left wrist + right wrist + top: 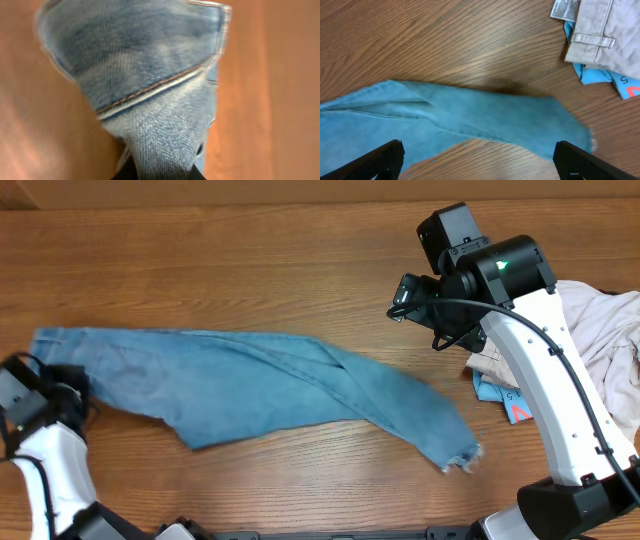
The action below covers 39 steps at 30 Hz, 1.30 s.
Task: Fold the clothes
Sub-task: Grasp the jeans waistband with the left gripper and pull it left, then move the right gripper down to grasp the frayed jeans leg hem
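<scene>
The jeans (270, 385) stretch across the middle of the bench (250, 260), from the left side to the right, with the left end held up in the air. The top end is at the left. The leg end, with its frayed hem (462, 462), is at the right and a bit nearer.

The left gripper (62, 388) is at the left end of the jeans. In its own camera the cloth bunches up and runs down between the fingers, so it looks closed tight on the jeans. The right gripper (477, 155) is wide open and holds nothing. It hangs in the air over the leg, with the cloth below it.

What could go wrong? The left gripper seems to have only a small pinch of cloth. If it pulls fast, the denim may slip out. Or the whole pair may drag along the bench and not fold.

The right gripper might come down and grab just the top layer, and then the leg would twist. The hem is near the blue cloth (600, 75) and the beige trousers (610, 30) at the right. A wide sweep there could catch them and pull them into the fold. If the two ends do not line up, the fold will come out crooked.
</scene>
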Motion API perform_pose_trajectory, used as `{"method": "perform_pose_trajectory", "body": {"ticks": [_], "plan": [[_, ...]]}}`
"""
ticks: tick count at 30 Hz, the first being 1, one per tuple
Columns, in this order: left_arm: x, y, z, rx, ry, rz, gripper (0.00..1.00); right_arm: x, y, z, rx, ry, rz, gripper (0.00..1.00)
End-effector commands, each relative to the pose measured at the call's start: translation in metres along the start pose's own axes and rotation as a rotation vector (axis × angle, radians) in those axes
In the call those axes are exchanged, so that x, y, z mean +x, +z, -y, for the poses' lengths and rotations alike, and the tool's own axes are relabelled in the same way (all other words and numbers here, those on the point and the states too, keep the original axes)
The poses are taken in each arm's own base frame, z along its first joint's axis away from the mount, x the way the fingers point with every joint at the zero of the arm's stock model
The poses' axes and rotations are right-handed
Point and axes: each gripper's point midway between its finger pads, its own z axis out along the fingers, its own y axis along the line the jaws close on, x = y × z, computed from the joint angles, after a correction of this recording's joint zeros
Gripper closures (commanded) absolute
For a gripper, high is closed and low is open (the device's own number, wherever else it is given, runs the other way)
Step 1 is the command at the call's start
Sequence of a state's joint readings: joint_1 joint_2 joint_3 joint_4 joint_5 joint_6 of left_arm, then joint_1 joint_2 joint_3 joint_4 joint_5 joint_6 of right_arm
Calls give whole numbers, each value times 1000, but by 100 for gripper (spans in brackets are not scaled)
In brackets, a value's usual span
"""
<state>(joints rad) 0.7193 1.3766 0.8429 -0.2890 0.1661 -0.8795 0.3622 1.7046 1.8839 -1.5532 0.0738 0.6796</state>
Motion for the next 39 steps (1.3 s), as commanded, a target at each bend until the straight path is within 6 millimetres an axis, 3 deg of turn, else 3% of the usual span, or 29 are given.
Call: {"method": "perform_pose_trajectory", "body": {"ticks": [1,5,7,9,11,12,14,16,20,22,24,26,29,33,35,37,39], "plan": [[-16,22,36,48,58,0,95,6,-2,-6,-35,-24,-26,0],[-18,66,39,11,173,-81,91,26,-5,-17,-119,-177,-122,0],[-23,73,39,-7,218,-79,92,32,-5,-11,-98,-184,-151,0],[-27,72,46,9,275,-70,73,34,-5,-9,-91,-184,-160,0],[-21,68,54,37,288,-110,29,34,-5,-7,-79,-183,-155,0],[-17,65,60,60,285,-146,0,31,-4,0,-35,-115,-139,0],[-12,56,80,135,290,-199,0,18,-9,20,68,9,-46,0],[-12,43,103,223,347,-223,0,14,-19,21,50,31,-2,0],[-20,3,139,292,433,-176,0,5,-49,41,60,119,140,0],[-19,-20,156,323,461,-134,0,8,-53,44,60,118,139,0],[-15,-31,159,329,468,-137,0,15,-53,50,86,114,114,0],[-10,-47,157,325,467,-149,0,24,-52,40,30,95,59,0],[2,-82,163,349,488,-148,0,26,-58,41,3,113,61,0],[24,-170,180,478,583,-81,0,24,-95,68,-68,275,169,0],[42,-200,180,531,615,-102,0,34,-108,75,-108,299,192,0],[58,-205,171,509,616,-156,0,50,-107,88,-120,452,184,0],[66,-200,161,472,607,-206,0,71,-91,105,-91,614,150,0]]}}
